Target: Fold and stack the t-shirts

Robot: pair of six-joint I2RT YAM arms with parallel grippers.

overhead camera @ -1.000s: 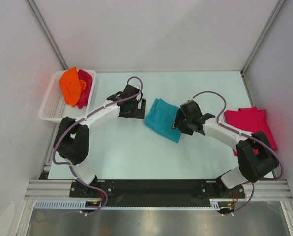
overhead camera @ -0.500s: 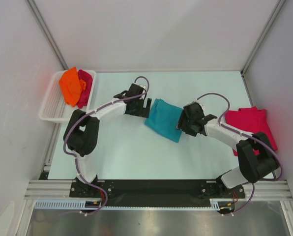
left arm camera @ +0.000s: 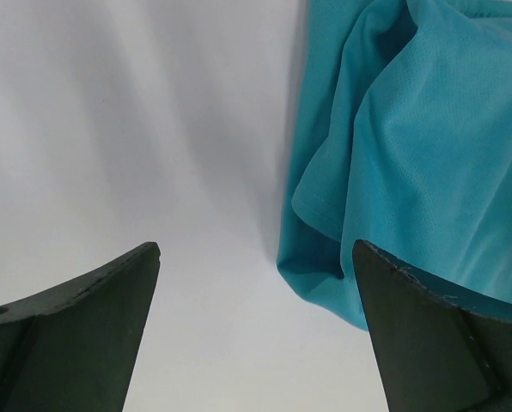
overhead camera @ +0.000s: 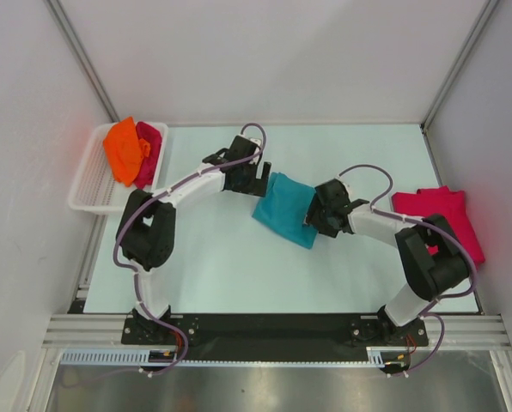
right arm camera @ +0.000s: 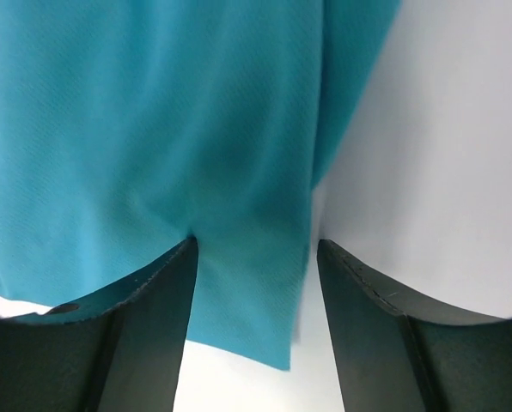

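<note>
Teal t-shirt (overhead camera: 283, 209) lies bunched mid-table (overhead camera: 222, 275), long axis running from far-left to near-right. Right gripper (overhead camera: 312, 219) is partly open and empty, with its fingers straddling the shirt's right hem. Left gripper (overhead camera: 258, 180) is fully open and empty, just off the far-left corner and mostly over bare table, so the right arm is nearer a grasp.

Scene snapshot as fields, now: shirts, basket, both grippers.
teal t-shirt: rumpled, mid-table, between the grippers
left gripper: open, at the teal shirt's left edge, holding nothing
right gripper: partly open, fabric edge between its fingers, not clamped
basket: white, far left; holds orange t-shirt and a crimson-pink t-shirt, bunched
second crimson-pink t-shirt: on the table's right side, lying flat
</note>
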